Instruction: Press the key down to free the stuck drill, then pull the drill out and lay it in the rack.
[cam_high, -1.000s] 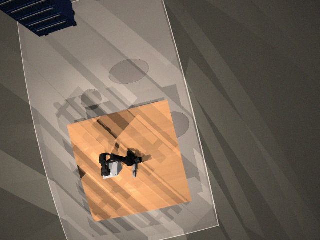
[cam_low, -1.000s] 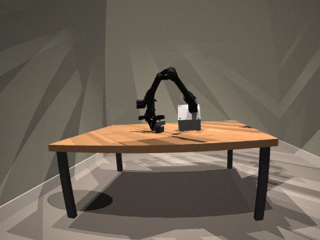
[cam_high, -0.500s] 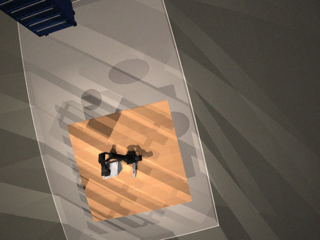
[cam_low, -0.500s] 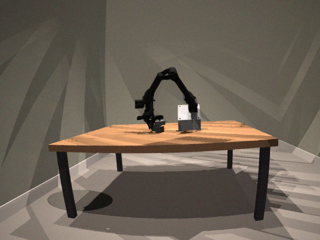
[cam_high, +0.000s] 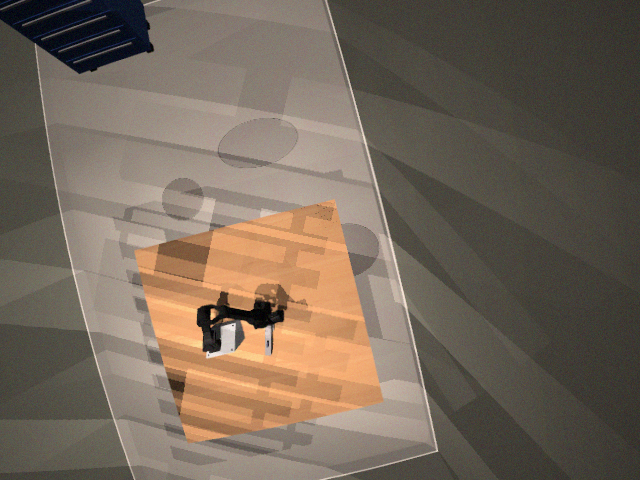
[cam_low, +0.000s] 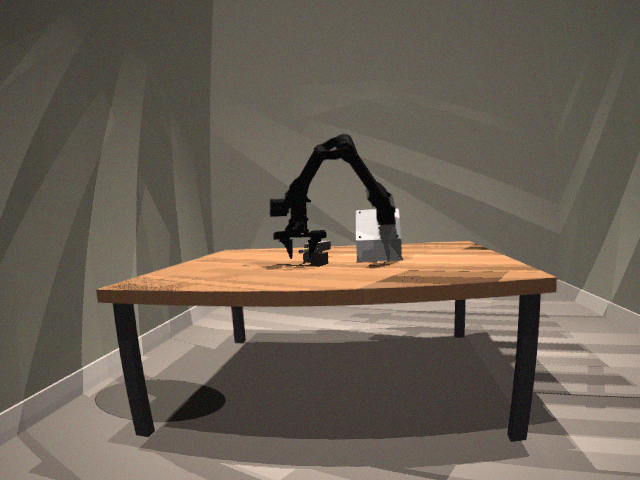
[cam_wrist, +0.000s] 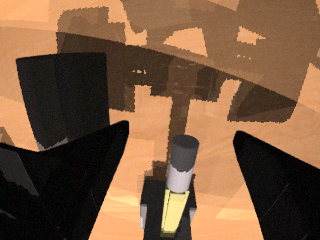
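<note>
In the wrist view, a round rod (cam_wrist: 181, 175), apparently the drill, has a dark grey end, a light grey length and a yellow part behind. It lies over or in a black block (cam_wrist: 151, 192). My gripper (cam_wrist: 183, 132) (cam_low: 300, 255) is open, its fingertips on either side of the rod's dark end and apart from it. A second dark block (cam_wrist: 67, 95) stands at the upper left of the wrist view. In the exterior view, a dark and grey fixture (cam_low: 319, 254) stands beside and partly behind the right finger. I cannot tell the key or the rack for certain.
A pale grey bar-like piece (cam_high: 270, 345) stands on the wooden table (cam_high: 320, 382) (cam_low: 330, 298) near the gripper. A white and grey box-like piece (cam_high: 227, 336) (cam_low: 367, 250) stands by the arm's base. A blue cabinet (cam_high: 98, 31) stands on the floor away from the table.
</note>
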